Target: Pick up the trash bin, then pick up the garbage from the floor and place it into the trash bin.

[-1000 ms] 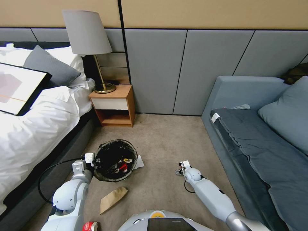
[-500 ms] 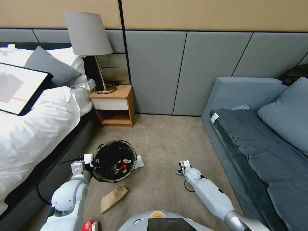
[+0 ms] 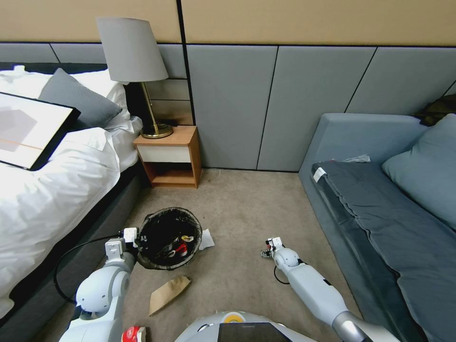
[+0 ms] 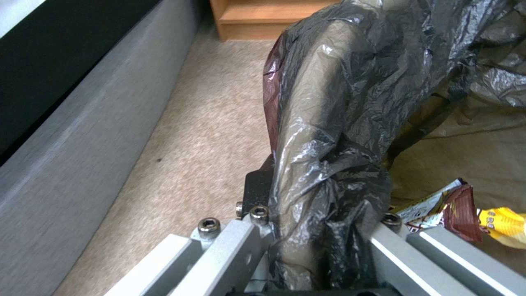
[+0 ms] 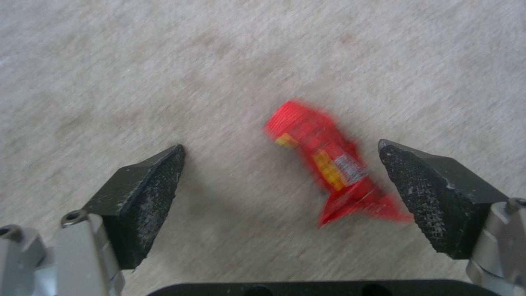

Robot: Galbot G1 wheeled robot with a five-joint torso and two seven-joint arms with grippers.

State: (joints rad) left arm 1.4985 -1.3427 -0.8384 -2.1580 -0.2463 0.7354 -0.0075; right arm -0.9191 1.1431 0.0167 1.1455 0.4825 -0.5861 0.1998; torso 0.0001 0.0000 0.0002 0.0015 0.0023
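A: While the right gripper (image 5: 279,181) hangs over the carpet (image 5: 164,61), its jaws are spread wide, with a red wrapper (image 5: 328,168) lying between the two pads, nearer one of them, touching neither as far as the blur allows.

B: Noted. Left side?

A: Left gripper (image 4: 323,242) has its jaws clenched on the rim of the trash bin (image 3: 169,237), black liner (image 4: 340,123) bunched between them. In the head view the bin sits lower left of centre, close by the bed (image 3: 47,190).

B: Contents?

A: Red, yellow and white packets (image 3: 180,246) inside. Outward from there: a white paper scrap (image 3: 207,240) on the carpet touching the bin's right edge, a brown paper bag (image 3: 168,293) flat below it, and a red-and-white wrapper (image 3: 133,335) at the bottom edge. Right gripper (image 3: 271,247) is right of centre, well apart from the bin.
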